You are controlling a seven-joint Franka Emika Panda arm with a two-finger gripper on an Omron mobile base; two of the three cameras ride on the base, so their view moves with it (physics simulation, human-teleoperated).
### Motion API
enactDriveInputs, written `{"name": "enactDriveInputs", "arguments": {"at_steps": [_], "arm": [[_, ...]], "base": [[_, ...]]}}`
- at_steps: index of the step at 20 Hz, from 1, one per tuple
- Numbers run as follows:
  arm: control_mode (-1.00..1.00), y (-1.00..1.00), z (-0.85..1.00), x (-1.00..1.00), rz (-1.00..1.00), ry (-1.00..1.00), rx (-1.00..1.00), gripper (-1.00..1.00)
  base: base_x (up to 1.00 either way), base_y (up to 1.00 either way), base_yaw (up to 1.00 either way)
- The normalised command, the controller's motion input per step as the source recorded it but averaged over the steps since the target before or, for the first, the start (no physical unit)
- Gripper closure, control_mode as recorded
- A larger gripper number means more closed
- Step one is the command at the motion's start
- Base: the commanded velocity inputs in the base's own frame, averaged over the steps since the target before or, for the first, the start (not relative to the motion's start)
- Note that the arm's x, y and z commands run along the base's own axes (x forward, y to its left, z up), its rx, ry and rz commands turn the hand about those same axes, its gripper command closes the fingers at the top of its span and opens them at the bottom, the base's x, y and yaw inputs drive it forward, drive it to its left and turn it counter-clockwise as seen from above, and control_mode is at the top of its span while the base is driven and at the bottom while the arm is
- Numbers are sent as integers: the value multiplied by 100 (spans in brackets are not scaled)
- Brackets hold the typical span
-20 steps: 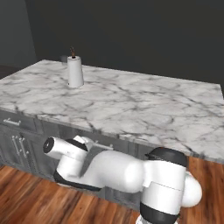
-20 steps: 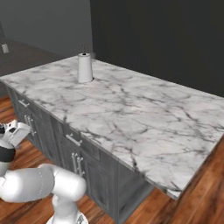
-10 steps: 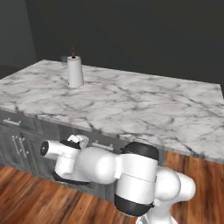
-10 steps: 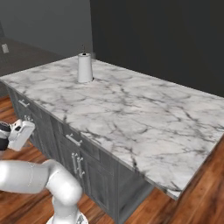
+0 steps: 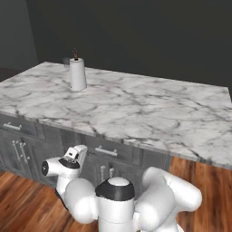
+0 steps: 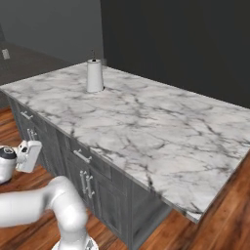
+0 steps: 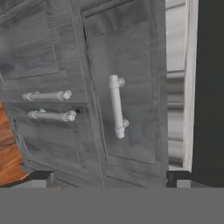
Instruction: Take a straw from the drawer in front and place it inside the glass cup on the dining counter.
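Jaws spread wide and holding nothing, the gripper [image 7: 107, 177] faces the dark grey front of the island, its two dark fingertips [image 7: 41, 176] showing at the lower edge of the hand view. Straight ahead of them sits the drawer [image 7: 124, 92], fully shut, its silver bar handle [image 7: 116, 106] not yet touched. Because the hand is rolled, the handle reads as upright here; two cabinet door handles [image 7: 48, 105] lie just beside the drawer front.

From the left base view, the white hand [image 5: 74, 159] hangs low, below the edge of the counter and a little to the side of the drawer handle [image 5: 106, 151]. The right base view puts the same hand [image 6: 28, 156] at cabinet height, close to the cabinets.

Above, the dining counter [image 5: 149, 113] carries a white paper-towel roll [image 5: 77, 74] near its far corner. Neither the straw nor the glass cup can be made out in these pictures; the straw is presumably inside the closed drawer.

By this evidence the job has barely begun: opening the drawer, lifting out the straw and setting it in the cup all remain.
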Motion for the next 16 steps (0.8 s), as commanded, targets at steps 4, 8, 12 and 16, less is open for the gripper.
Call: {"name": "enactDriveInputs", "arguments": {"at_steps": [4,8,12,16], "arm": [[-100,-11,-26,58,9,-3,-3,-100],[-100,-1,-22,61,7,0,-1,-100],[-100,0,-31,50,5,0,-4,-100],[-100,0,-38,36,2,0,-6,-100]], "base": [[0,0,0],[0,0,0],[0,0,0],[0,0,0]]}}
